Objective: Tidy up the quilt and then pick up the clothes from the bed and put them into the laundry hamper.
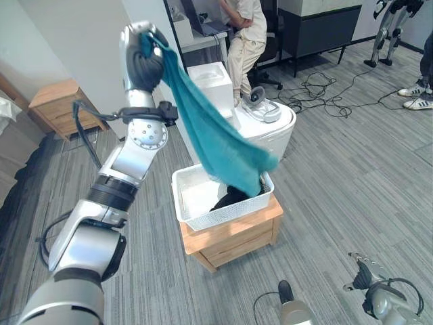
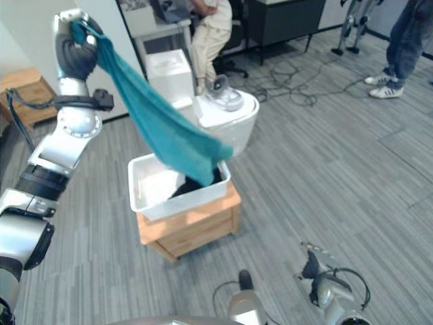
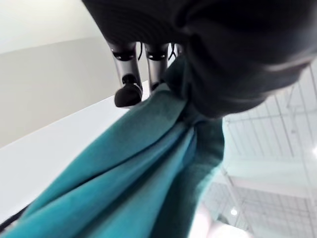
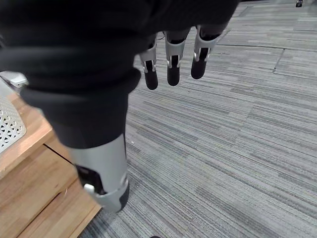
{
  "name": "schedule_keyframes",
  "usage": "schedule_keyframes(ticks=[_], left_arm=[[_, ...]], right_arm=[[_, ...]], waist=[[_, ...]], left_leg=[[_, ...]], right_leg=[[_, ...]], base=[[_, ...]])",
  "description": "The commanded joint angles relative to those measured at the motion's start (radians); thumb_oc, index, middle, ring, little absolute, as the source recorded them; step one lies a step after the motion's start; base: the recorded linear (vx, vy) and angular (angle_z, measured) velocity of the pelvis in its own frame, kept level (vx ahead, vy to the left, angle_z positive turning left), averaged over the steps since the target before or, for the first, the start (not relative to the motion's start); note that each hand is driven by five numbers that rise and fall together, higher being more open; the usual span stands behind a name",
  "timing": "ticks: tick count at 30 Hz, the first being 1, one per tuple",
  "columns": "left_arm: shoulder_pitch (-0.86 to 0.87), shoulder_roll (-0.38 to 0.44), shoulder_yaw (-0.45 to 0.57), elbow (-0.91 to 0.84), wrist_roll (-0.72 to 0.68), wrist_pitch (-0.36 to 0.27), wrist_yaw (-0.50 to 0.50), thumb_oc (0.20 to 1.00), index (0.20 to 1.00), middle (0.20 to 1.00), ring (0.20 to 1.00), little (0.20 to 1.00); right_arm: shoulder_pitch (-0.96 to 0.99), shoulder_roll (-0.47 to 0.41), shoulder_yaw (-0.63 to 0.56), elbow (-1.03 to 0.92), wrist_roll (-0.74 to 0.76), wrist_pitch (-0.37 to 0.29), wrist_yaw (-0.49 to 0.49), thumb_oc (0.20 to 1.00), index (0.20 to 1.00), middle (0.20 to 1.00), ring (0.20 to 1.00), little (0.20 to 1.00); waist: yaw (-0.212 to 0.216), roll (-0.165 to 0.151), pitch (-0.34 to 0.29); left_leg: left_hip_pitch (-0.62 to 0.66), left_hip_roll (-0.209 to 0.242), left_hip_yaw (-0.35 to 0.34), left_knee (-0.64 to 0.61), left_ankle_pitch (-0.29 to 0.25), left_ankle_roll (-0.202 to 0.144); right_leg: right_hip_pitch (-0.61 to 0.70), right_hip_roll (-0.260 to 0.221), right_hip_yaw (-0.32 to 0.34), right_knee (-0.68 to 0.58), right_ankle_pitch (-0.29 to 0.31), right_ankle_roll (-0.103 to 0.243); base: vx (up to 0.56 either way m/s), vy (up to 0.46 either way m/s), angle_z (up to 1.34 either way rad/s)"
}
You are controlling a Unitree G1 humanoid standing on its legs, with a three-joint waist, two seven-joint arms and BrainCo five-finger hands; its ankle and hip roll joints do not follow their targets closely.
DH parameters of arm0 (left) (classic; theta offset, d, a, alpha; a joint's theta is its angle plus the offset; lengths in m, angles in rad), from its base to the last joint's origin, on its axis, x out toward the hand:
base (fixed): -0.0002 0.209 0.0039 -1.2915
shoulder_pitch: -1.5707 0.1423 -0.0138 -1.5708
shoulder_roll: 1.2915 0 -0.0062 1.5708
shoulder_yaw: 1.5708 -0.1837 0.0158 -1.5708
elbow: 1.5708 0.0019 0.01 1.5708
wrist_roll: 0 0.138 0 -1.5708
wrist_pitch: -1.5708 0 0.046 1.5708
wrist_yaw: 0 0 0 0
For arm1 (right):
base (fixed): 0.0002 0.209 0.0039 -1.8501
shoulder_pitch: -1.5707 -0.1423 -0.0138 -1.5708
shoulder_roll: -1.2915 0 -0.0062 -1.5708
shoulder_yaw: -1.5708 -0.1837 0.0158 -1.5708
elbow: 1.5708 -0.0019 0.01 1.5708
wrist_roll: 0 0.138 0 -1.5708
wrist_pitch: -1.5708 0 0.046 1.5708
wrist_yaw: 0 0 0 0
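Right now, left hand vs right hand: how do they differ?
The left hand is raised high, fingers curled round the teal cloth, whose lower end hangs into the white hamper. The right hand hangs low over the floor, off to the side of the wooden stand, fingers relaxed and holding nothing. Both wear a dark ribbed cover.

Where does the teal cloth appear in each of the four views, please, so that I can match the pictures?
Left eye view: the teal cloth hangs from the raised left hand down into the white hamper.
Right eye view: it runs from upper left to the hamper at centre.
Left wrist view: it fans out from the hand's grip.
Right wrist view: not in it; the open right hand hangs over floor.
Shared landmark: the wooden stand under the hamper, in all but the left wrist view.
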Motion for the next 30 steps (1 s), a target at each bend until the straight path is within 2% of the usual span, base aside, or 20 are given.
schedule_keyframes(ticks=[1, 4, 9, 11, 15, 16, 17, 20, 21, 22, 23, 24, 25, 26, 28, 29, 30], left_arm=[[-0.067, 0.031, 0.034, 0.022, 0.058, 0.001, -0.013, 0.200, 0.200, 0.200, 0.200, 0.200], [-0.027, 0.005, 0.030, 0.037, 0.102, 0.025, -0.017, 0.200, 0.200, 0.200, 0.200, 0.200], [-0.055, -0.010, 0.002, 0.152, 0.132, 0.058, 0.000, 0.200, 0.200, 0.200, 0.200, 0.200], [-0.096, 0.013, -0.010, 0.277, 0.144, 0.085, -0.001, 0.200, 0.200, 0.200, 0.200, 0.200], [-0.128, 0.024, -0.030, 0.447, 0.125, 0.098, -0.018, 0.200, 0.200, 0.200, 0.200, 0.200], [-0.104, 0.005, -0.021, 0.500, 0.077, 0.098, -0.049, 0.407, 0.407, 0.407, 0.407, 0.407], [-0.095, -0.002, -0.011, 0.518, 0.052, 0.094, -0.059, 1.000, 1.000, 1.000, 1.000, 1.000], [-0.020, -0.054, 0.046, 0.501, -0.082, 0.066, -0.073, 1.000, 1.000, 1.000, 1.000, 1.000], [-0.017, -0.054, 0.047, 0.499, -0.082, 0.067, -0.073, 1.000, 1.000, 1.000, 1.000, 1.000], [0.073, -0.112, 0.091, 0.410, -0.222, 0.010, -0.101, 1.000, 1.000, 1.000, 1.000, 1.000], [0.076, -0.112, 0.092, 0.409, -0.222, 0.010, -0.101, 1.000, 1.000, 1.000, 1.000, 1.000], [0.111, -0.135, 0.112, 0.349, -0.286, -0.021, -0.098, 1.000, 1.000, 1.000, 1.000, 1.000], [0.180, -0.180, 0.161, 0.231, -0.406, -0.084, -0.090, 1.000, 1.000, 1.000, 1.000, 1.000], [0.184, -0.180, 0.163, 0.227, -0.407, -0.083, -0.089, 1.000, 1.000, 1.000, 1.000, 1.000], [0.300, -0.215, 0.249, 0.068, -0.474, -0.162, -0.086, 1.000, 1.000, 1.000, 1.000, 1.000], [0.304, -0.214, 0.250, 0.065, -0.473, -0.161, -0.085, 1.000, 1.000, 1.000, 1.000, 1.000], [0.389, -0.225, 0.310, -0.001, -0.493, -0.189, -0.093, 1.000, 1.000, 1.000, 1.000, 1.000]], right_arm=[[-0.030, -0.009, 0.009, -0.052, 0.014, -0.007, -0.023, 1.000, 1.000, 1.000, 1.000, 1.000], [-0.034, -0.011, 0.011, -0.059, 0.014, -0.003, -0.024, 1.000, 1.000, 1.000, 1.000, 1.000], [-0.082, -0.023, 0.022, -0.076, 0.032, 0.003, -0.038, 1.000, 1.000, 1.000, 1.000, 1.000], [-0.080, -0.021, 0.028, -0.099, 0.036, 0.009, -0.049, 1.000, 1.000, 1.000, 1.000, 1.000], [-0.082, -0.005, 0.051, -0.074, 0.053, 0.013, -0.068, 1.000, 1.000, 1.000, 1.000, 1.000], [-0.087, 0.004, 0.065, -0.049, 0.062, 0.015, -0.066, 1.000, 1.000, 1.000, 1.000, 1.000], [-0.090, 0.010, 0.069, -0.035, 0.065, 0.018, -0.064, 1.000, 1.000, 1.000, 1.000, 1.000], [-0.090, 0.017, 0.077, -0.005, 0.072, 0.025, -0.055, 1.000, 1.000, 1.000, 1.000, 1.000], [-0.089, 0.016, 0.078, -0.005, 0.072, 0.025, -0.055, 1.000, 1.000, 1.000, 1.000, 1.000], [-0.087, 0.018, 0.072, 0.005, 0.077, 0.031, -0.041, 1.000, 1.000, 1.000, 1.000, 1.000], [-0.086, 0.017, 0.073, 0.004, 0.077, 0.031, -0.041, 1.000, 1.000, 1.000, 1.000, 1.000], [-0.085, 0.016, 0.068, 0.002, 0.077, 0.032, -0.037, 1.000, 1.000, 1.000, 1.000, 1.000], [-0.089, 0.022, 0.058, 0.006, 0.080, 0.036, -0.035, 1.000, 1.000, 1.000, 1.000, 1.000], [-0.088, 0.021, 0.059, 0.006, 0.080, 0.036, -0.035, 1.000, 1.000, 1.000, 1.000, 1.000], [-0.092, 0.044, 0.046, 0.031, 0.092, 0.035, -0.029, 1.000, 1.000, 1.000, 1.000, 1.000], [-0.093, 0.044, 0.048, 0.031, 0.092, 0.035, -0.029, 1.000, 1.000, 1.000, 1.000, 1.000], [-0.085, 0.067, 0.030, 0.055, 0.122, 0.027, -0.020, 1.000, 1.000, 1.000, 1.000, 1.000]], waist=[[-0.022, -0.024, 0.038], [-0.025, -0.033, 0.064], [-0.041, -0.049, 0.148], [-0.049, -0.039, 0.185], [-0.070, -0.019, 0.234], [-0.078, -0.010, 0.246], [-0.081, -0.006, 0.248], [-0.085, 0.002, 0.243], [-0.086, 0.002, 0.242], [-0.080, 0.007, 0.226], [-0.081, 0.007, 0.225], [-0.075, 0.008, 0.217], [-0.060, 0.010, 0.200], [-0.062, 0.011, 0.199], [-0.033, 0.007, 0.176], [-0.034, 0.007, 0.174], [-0.010, -0.001, 0.154]], left_leg=[[0.041, 0.044, -0.001, 0.003, 0.008, -0.079], [0.021, 0.043, -0.001, 0.003, 0.010, -0.077], [-0.061, 0.037, -0.002, 0.003, 0.033, -0.073], [-0.106, 0.030, 0.011, 0.003, 0.049, -0.070], [-0.139, 0.026, 0.023, 0.003, 0.053, -0.071], [-0.144, 0.027, 0.030, 0.003, 0.055, -0.073], [-0.143, 0.027, 0.033, 0.003, 0.055, -0.074], [-0.126, 0.029, 0.037, 0.003, 0.051, -0.077], [-0.126, 0.029, 0.037, 0.003, 0.050, -0.077], [-0.102, 0.030, 0.034, 0.003, 0.044, -0.078], [-0.101, 0.030, 0.034, 0.003, 0.044, -0.078], [-0.090, 0.031, 0.032, 0.003, 0.040, -0.078], [-0.076, 0.031, 0.027, 0.003, 0.035, -0.079], [-0.075, 0.031, 0.026, 0.003, 0.035, -0.079], [-0.059, 0.032, 0.019, 0.003, 0.028, -0.080], [-0.062, 0.033, 0.020, 0.003, 0.033, -0.080], [-0.050, 0.035, 0.010, 0.003, 0.025, -0.081]], right_leg=[[0.062, -0.058, 0.006, 0.002, -0.112, 0.131], [0.035, -0.057, 0.015, 0.002, -0.104, 0.131], [-0.075, -0.055, 0.047, 0.026, -0.074, 0.129], [-0.139, -0.055, 0.060, 0.052, -0.072, 0.129], [-0.171, -0.055, 0.062, 0.048, -0.071, 0.134], [-0.180, -0.054, 0.067, 0.044, -0.068, 0.133], [-0.181, -0.052, 0.068, 0.043, -0.068, 0.133], [-0.169, -0.051, 0.070, 0.040, -0.072, 0.128], [-0.168, -0.051, 0.070, 0.039, -0.072, 0.128], [-0.146, -0.051, 0.065, 0.035, -0.079, 0.121], [-0.145, -0.051, 0.065, 0.034, -0.079, 0.121], [-0.129, -0.050, 0.062, 0.029, -0.081, 0.119], [-0.105, -0.052, 0.051, 0.021, -0.086, 0.117], [-0.104, -0.052, 0.050, 0.021, -0.087, 0.117], [-0.075, -0.050, 0.038, 0.013, -0.093, 0.114], [-0.078, -0.048, 0.039, 0.012, -0.088, 0.112], [-0.057, -0.047, 0.031, 0.009, -0.095, 0.112]], base=[[-0.04, -0.003, -0.03], [-0.09, -0.002, -0.06], [-0.18, -0.002, -0.04], [-0.17, 0.009, -0.09], [-0.04, 0.007, -0.10], [0.00, 0.033, -0.05], [0.00, 0.016, -0.11], [0.04, -0.001, -0.18], [0.09, -0.028, -0.08], [0.06, -0.019, -0.03], [0.08, -0.029, -0.06], [0.06, -0.034, 0.01], [0.06, -0.034, 0.10], [0.05, -0.040, 0.17], [0.02, -0.049, 0.06], [0.04, -0.066, -0.04], [0.01, -0.046, -0.01]])
